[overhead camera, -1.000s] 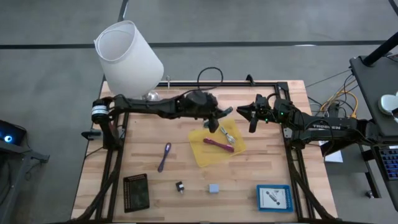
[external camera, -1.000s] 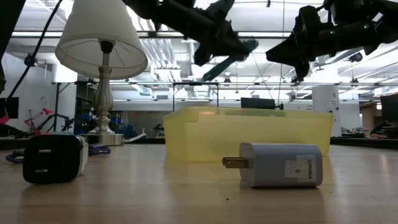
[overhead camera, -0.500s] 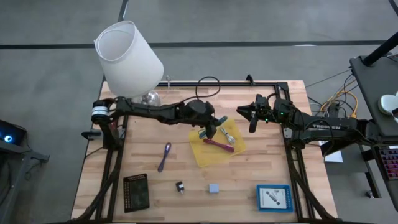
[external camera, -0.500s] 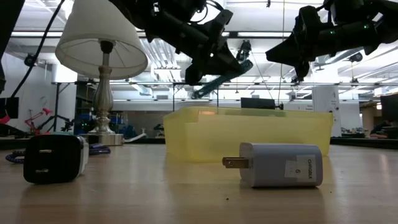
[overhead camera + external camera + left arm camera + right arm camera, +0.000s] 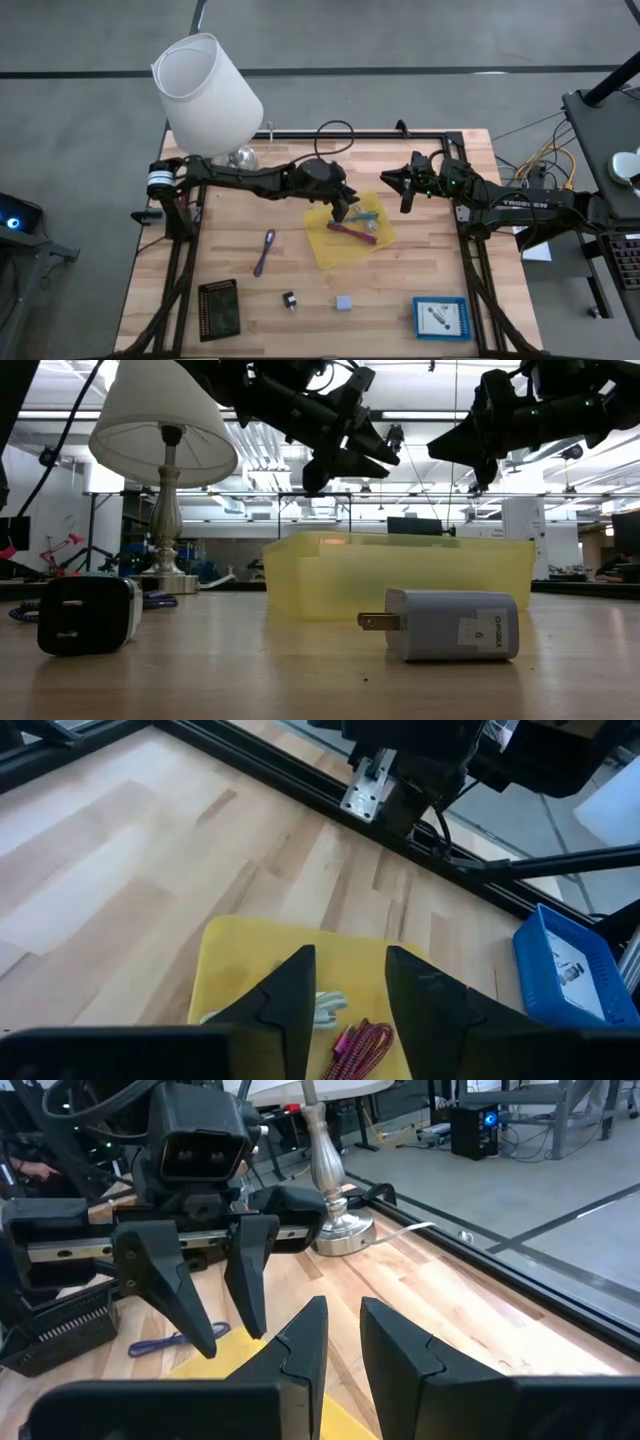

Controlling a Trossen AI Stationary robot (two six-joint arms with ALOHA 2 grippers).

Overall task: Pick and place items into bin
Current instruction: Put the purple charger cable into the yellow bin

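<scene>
My left gripper hangs open and empty above the yellow bin. In the bin lie a teal cord, a magenta cord and a white bundled cord. The left wrist view looks down past the open fingers at the magenta cord. A purple cord, a tiny black piece and a grey-blue cube lie flat on the table nearer the front edge. My right gripper waits in the air to the right of the bin, its fingers a narrow gap apart.
A white lamp stands at the far left corner. A black open basket lies near the front left, and a blue tray near the front right. Bare wood lies between the bin and the front items.
My left gripper, which held the teal cord above the bin's far side, has moved down and toward the near edge over the bin. It has opened and let go. The teal cord has dropped and now lies in the bin beside the magenta cord.
</scene>
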